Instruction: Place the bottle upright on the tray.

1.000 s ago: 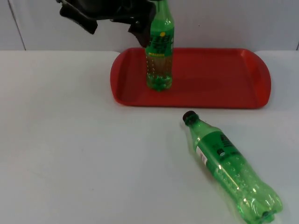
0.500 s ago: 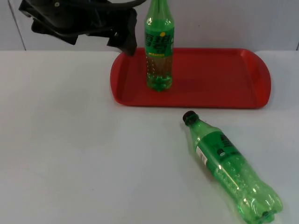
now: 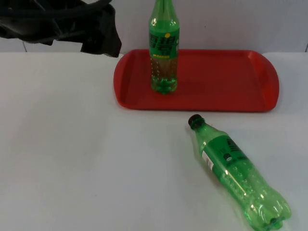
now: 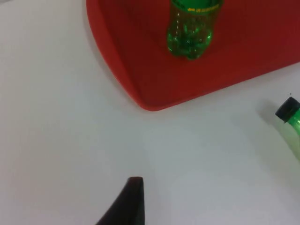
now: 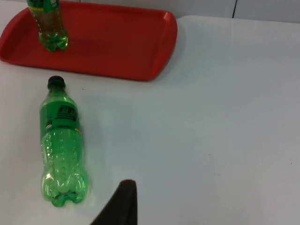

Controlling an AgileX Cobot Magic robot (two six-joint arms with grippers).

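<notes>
One green plastic soda bottle (image 3: 164,48) stands upright on the left part of the red tray (image 3: 226,82), a smooth, shallow, round-cornered plastic tray at the far side of the white table (image 3: 77,159); so one placement looks done. A second green bottle (image 3: 238,175), ribbed, clear and black-capped, lies on its side near the right front, its cap close to the tray's front edge and yet to be stood up. The left gripper (image 3: 103,38) hangs off to the tray's left holding nothing, its finger spread not discernible; the right gripper (image 5: 123,202) waits above the table near the lying bottle's base, grip likewise unclear.
</notes>
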